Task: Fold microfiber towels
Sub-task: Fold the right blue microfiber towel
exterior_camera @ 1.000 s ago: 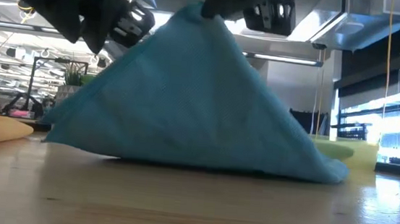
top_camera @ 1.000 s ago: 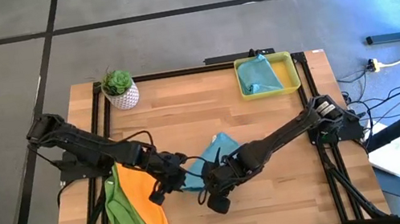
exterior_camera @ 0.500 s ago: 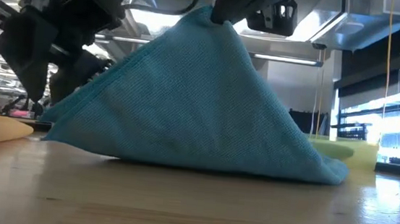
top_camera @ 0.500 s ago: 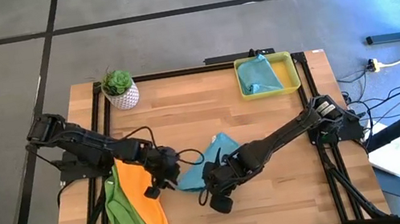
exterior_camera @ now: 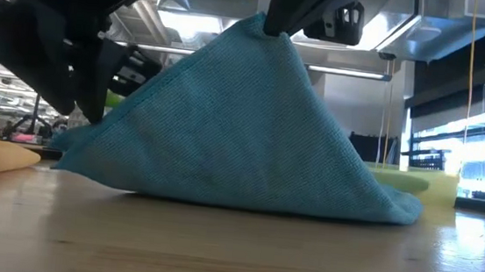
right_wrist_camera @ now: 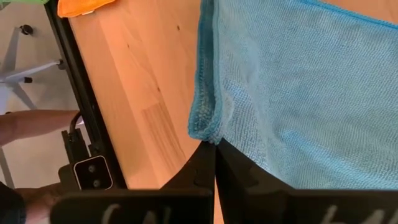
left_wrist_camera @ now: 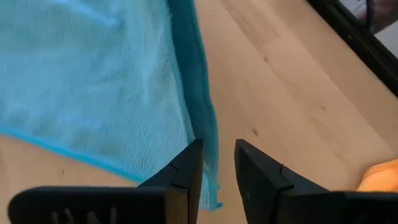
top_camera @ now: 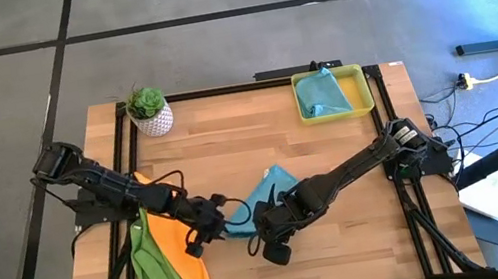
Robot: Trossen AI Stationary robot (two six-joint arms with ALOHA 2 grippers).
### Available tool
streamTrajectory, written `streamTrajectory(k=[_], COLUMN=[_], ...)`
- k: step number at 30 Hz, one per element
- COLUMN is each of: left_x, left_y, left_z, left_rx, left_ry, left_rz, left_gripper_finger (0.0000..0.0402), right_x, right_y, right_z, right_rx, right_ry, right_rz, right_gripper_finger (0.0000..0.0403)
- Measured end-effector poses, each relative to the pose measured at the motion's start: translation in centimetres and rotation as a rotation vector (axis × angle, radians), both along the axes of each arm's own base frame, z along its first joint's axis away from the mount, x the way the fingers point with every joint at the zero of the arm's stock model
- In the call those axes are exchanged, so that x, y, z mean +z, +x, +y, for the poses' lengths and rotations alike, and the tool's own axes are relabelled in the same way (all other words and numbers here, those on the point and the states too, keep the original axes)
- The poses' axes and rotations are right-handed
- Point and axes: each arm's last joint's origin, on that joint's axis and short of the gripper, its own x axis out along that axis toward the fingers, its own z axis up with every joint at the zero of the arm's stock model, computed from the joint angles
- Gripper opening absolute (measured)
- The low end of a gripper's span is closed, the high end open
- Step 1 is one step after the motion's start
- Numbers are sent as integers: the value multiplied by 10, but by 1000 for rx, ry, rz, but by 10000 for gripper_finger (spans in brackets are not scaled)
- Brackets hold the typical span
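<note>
A teal towel (top_camera: pixel 268 189) stands like a tent near the table's middle (exterior_camera: pixel 252 128), its lower edges on the wood. My right gripper (top_camera: pixel 264 230) is shut on its raised peak (exterior_camera: pixel 266 19). My left gripper (top_camera: pixel 206 236) is open, low at the towel's left side (exterior_camera: pixel 95 110). In the left wrist view its fingers (left_wrist_camera: pixel 217 165) stand on either side of the towel's hemmed edge (left_wrist_camera: pixel 208 149) near a corner. An orange towel (top_camera: pixel 177 243) and a lime green towel (top_camera: pixel 155 272) lie at the near left. My right gripper pinches the teal towel's hemmed edge (right_wrist_camera: pixel 205 127) between its two fingers, coming steeply from above. How many layers it has, I cannot tell. The held part is lifted, and the cloth slopes down from it with its lower edges on the table. Whether my left gripper touches the towel's edge, I cannot tell.
A yellow tray (top_camera: pixel 362 90) at the far right holds another teal towel (top_camera: pixel 323 95). A potted plant (top_camera: pixel 149 111) stands at the far left. Bare wood lies between the tray and the raised towel and along the near edge.
My left gripper has sunk from above the table to the teal towel's lower left edge, its fingers the same distance apart. The right gripper keeps the towel's peak lifted.
</note>
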Motion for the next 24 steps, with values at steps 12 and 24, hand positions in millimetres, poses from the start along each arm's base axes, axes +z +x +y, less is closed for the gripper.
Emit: streamTrajectory(k=[12, 24], left_x=[12, -4], left_y=[-7, -3], left_z=[2, -3], left_rx=[53, 32], left_ry=[-27, -27], left_rz=[5, 35], left_gripper_finger=[85, 85], right_x=[0, 0], right_y=[-1, 0], right_z=[2, 1], right_rx=[5, -1], right_ry=[2, 0], right_rz=[0, -4], right_gripper_finger=[5, 5])
